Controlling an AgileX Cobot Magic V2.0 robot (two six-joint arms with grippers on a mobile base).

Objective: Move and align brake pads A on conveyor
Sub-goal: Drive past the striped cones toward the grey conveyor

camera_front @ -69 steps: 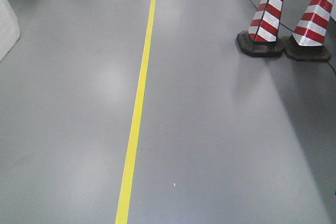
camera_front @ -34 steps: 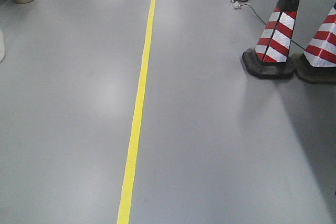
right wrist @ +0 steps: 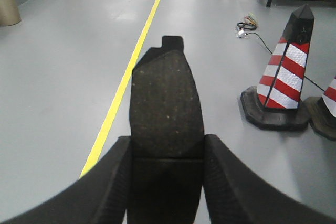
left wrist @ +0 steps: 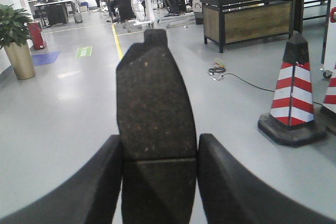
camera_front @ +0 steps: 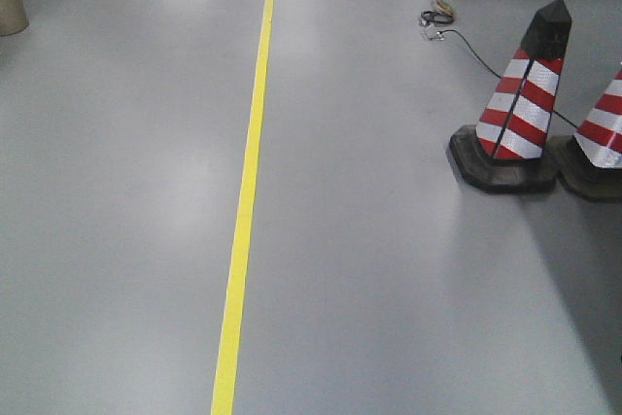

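The left hand [left wrist: 160,153] clamps a flat, dark grey, rough-faced brake pad [left wrist: 156,93] by its edges near the groove; the right hand [right wrist: 166,153] clamps a second brake pad [right wrist: 167,98] likewise. Both look stiff, dense, unslippery.

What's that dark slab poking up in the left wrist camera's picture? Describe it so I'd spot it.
Start from the grey floor with its yellow line. In front of it, the left gripper holds a brake pad between smooth black jaws. Unlike them, the pad is rough, speckled and matte, with a groove across it and a small square tab on top.
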